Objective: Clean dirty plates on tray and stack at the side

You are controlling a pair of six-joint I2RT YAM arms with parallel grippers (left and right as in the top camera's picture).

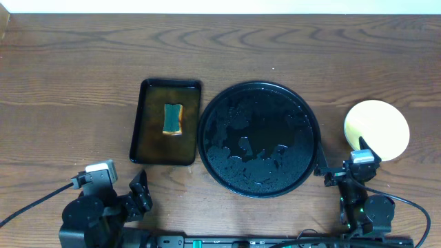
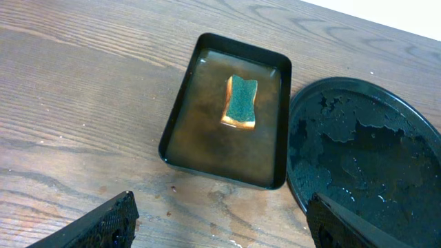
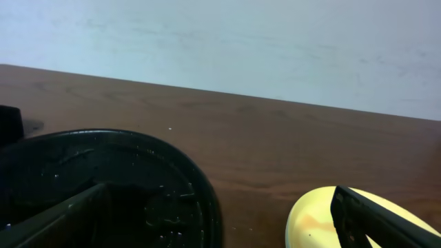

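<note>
Nearest the robot, the left gripper (image 2: 220, 231) hangs over bare wood of the wooden table (image 1: 69, 69). Its jaws are spread wide, with one finger at each lower corner of the left wrist view. The right gripper (image 3: 220, 227) is likewise spread wide and grips nothing. One of its fingers lies over the rim of the round black tray (image 1: 258, 138) and the other over the near edge of the pale yellow plate (image 1: 377, 127). That plate sits on the table just right of the round tray, apart from its rim. Its face shows plain yellow from overhead, and I cannot tell whether other plates lie beneath it. The round tray is in the middle of the table, glossy, with patches and beads of water across its floor. Just left of it, nearly touching its rim, is the rectangular black tray (image 2: 180, 103), which holds shallow brownish water. A sponge (image 2: 241, 102), green on top with a yellow-orange underside, lies flat in the far half of that tray. Beyond both trays the wood runs to the table's far edge, where a pale wall (image 3: 220, 41) rises.
</note>
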